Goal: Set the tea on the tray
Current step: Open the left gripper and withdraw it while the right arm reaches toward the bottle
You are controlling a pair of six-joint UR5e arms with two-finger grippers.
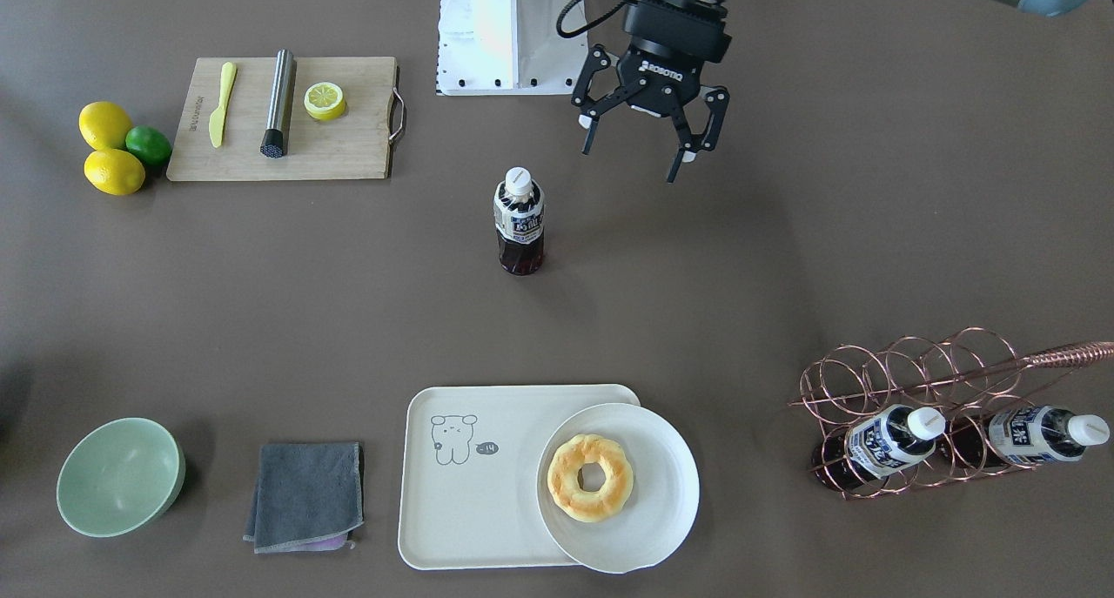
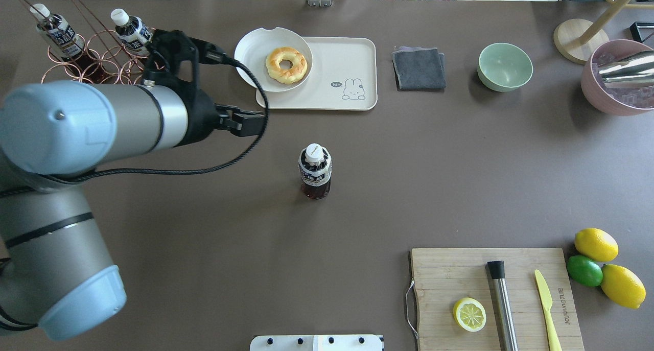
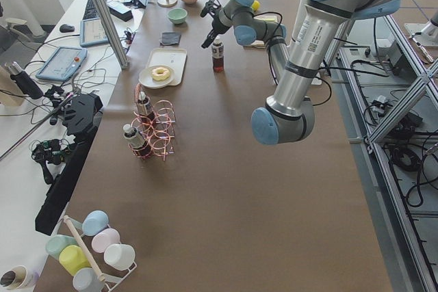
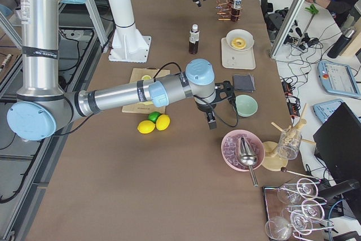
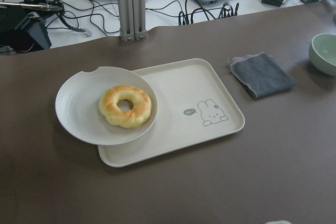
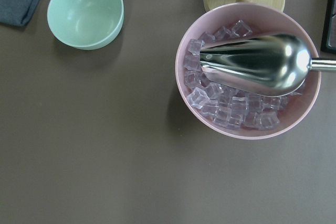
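Note:
The tea bottle (image 1: 520, 224) stands upright alone on the brown table, with dark liquid, a white cap and a white-and-blue label. It also shows in the overhead view (image 2: 315, 172). The cream tray (image 1: 474, 502) lies at the table's far side from the robot, with a rabbit drawing on it; the left wrist view shows it too (image 5: 184, 87). My left gripper (image 1: 629, 164) is open and empty. It hovers above the table beside the bottle, on the robot's side, apart from it. My right gripper (image 4: 211, 118) shows only in the exterior right view, over the pink bowl; it is open.
A white plate (image 1: 663, 515) with a doughnut (image 1: 592, 478) overlaps one end of the tray. A copper rack (image 1: 914, 372) holds two alike bottles (image 1: 888, 441). A grey cloth (image 1: 306, 493), green bowl (image 1: 120, 476), cutting board (image 1: 339, 150) and lemons (image 1: 106, 126) lie around.

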